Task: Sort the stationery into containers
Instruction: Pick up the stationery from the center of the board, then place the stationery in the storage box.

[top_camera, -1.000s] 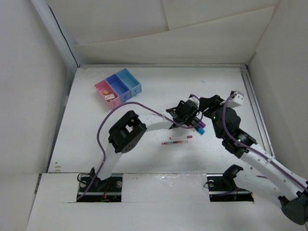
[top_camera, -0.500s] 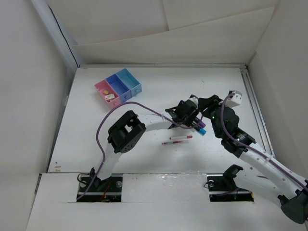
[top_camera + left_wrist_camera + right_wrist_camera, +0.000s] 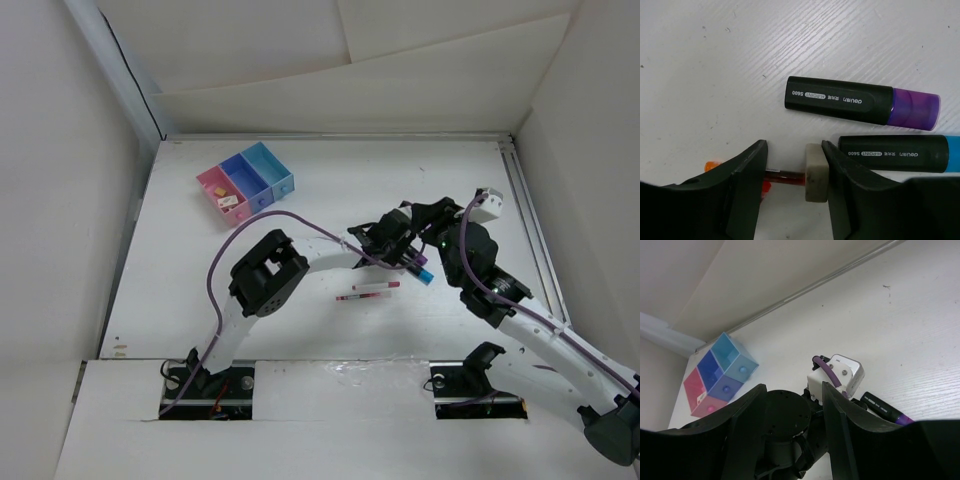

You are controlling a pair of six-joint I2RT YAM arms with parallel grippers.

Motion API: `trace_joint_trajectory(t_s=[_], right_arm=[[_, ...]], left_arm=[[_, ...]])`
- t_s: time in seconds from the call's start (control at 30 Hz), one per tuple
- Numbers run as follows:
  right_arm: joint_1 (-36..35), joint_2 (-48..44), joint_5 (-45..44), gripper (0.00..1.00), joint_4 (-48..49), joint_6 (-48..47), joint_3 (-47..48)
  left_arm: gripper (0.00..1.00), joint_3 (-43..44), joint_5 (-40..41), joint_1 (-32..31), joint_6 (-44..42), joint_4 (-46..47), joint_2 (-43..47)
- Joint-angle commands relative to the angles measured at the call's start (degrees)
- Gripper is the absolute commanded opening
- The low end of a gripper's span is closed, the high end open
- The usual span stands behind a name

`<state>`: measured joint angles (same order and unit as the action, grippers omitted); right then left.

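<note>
My left gripper (image 3: 794,150) is open and low over the table. A beige block eraser (image 3: 816,172) stands between its fingers, against the right finger (image 3: 840,170), with a gap to the left one. A red pen (image 3: 785,176) lies under the jaws. A purple-ended marker (image 3: 860,102) and a cyan-ended marker (image 3: 895,152) lie just right of them. In the top view the left gripper (image 3: 403,250) is at mid-table, and my right gripper (image 3: 425,222), open and empty, hovers close to its right. The pink (image 3: 214,186), blue (image 3: 240,172) and light blue (image 3: 266,161) bins sit far left.
Two pens (image 3: 368,291) lie just in front of the left gripper. Small erasers (image 3: 228,202) lie in the pink bin. The right wrist view shows the left arm's wrist (image 3: 837,372) between the open right fingers, and the bins (image 3: 715,375) beyond. An orange bit (image 3: 712,165) shows by the left finger.
The left gripper has edged slightly right and nearer, staying low over the eraser and markers. The right arm has barely shifted.
</note>
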<state>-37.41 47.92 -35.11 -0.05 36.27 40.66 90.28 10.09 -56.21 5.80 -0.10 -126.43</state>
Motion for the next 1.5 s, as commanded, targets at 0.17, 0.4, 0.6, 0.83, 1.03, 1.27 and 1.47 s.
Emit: trace_joint_trajectory(t_s=[0.17,0.4,0.6,0.83,1.03,1.27,1.47], right_arm=[[0.2,-1.0,0.4,0.54,0.8,-0.2,0.8],[0.2,-1.0,1.0,0.54,0.8,-0.2,0.8],[0.2,-1.6,1.0,0.54,0.8,-0.2,0.8],[0.2,-1.3,1.7,0.54,0.8,-0.2,0.2],[0.2,0.5,3.6,0.54,1.4,-0.2,0.8],[0.2,0.5,4.2,0.54,1.4,-0.2,0.8],[0.2,0.5,4.7,0.54,1.4,-0.2,0.8]], left_arm=[[0.17,1.9,0.5,0.4,-0.6,-1.1,-0.3],[0.00,-0.1,6.9,0.4,0.5,-0.4,5.3],[0.00,-2.1,7.8,5.6,5.8,2.6,11.6],[0.00,-11.1,6.9,19.6,21.0,6.2,21.5],[0.00,-25.4,4.9,36.7,34.1,11.3,33.9],[0.02,-31.0,16.1,44.9,38.5,9.5,38.3],[0.02,-27.7,21.0,46.6,38.7,5.2,34.3]])
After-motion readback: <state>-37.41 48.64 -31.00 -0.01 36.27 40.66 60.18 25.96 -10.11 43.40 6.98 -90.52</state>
